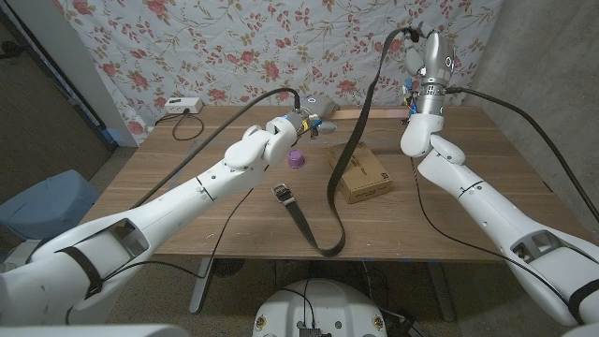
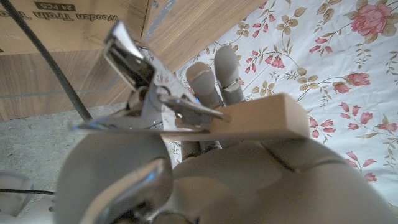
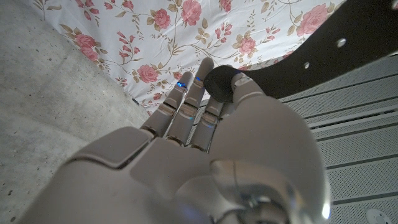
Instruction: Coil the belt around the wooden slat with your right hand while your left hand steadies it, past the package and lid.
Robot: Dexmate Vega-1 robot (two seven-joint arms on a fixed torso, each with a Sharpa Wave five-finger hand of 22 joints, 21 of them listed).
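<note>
Your left hand [image 1: 301,124] sits over the far middle of the counter [image 1: 187,197], fingers wrapped on one end of the wooden slat [image 1: 370,113], which runs off to the right along the far edge; the left wrist view shows the slat [image 2: 249,121] lying across that hand's fingers [image 2: 211,78]. Just in front of that hand is the small purple lid [image 1: 297,158]. Further right, the belt [image 1: 351,159] has its buckle end [image 1: 284,194] lying flat on the counter, loops close to the near edge, then climbs over the cardboard package [image 1: 360,173] up to your right hand [image 1: 426,56], raised high above the slat's right end. That hand is pinching the strap's punched end, as the right wrist view shows it [image 3: 323,46] caught against the fingertips [image 3: 239,84].

As far as you can judge, no turn of belt sits on the slat yet: the steadying and lifting are done, the whole coiling is left.
</note>
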